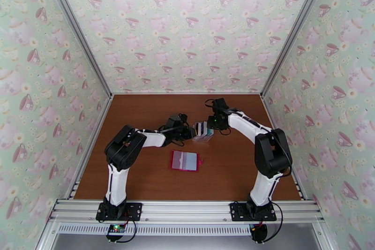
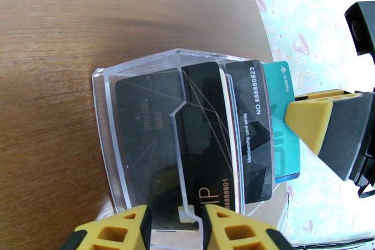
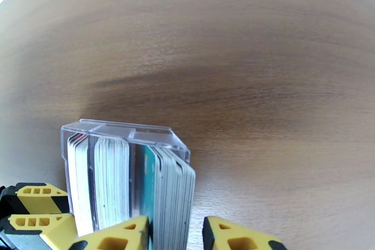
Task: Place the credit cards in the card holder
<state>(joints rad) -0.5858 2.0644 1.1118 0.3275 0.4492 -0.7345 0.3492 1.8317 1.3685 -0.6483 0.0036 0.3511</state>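
Brown wood-grain table (image 1: 140, 171): it floors the teacup-papered enclosure (image 1: 187, 26), and I work both arms over its middle. White-and-black left arm (image 1: 124, 152) and right arm (image 1: 269, 150): each bends inward from its base at the near edge, and the two meet from opposite sides at one spot. Red folding card holder (image 1: 185, 160): it lies open and flat with its pale grey-blue pocketed inside upward, nearer the bases than that spot and apart from both arms. Clear plastic rack (image 1: 202, 132): it stands on the table between the two wrists, its slots packed with upright cards. Left gripper (image 2: 176, 222): its yellow fingers sit either side of the rack's near wall and the foot of a black card; I cannot tell whether they pinch it. Right gripper (image 3: 177, 230): its jaws stand apart astride the end bundle of cards, with a narrow gap at one finger. Credit cards (image 2: 201, 129): black, teal and white, all in the rack; the teal card (image 2: 281, 119) is touched on its face by a right-gripper finger.
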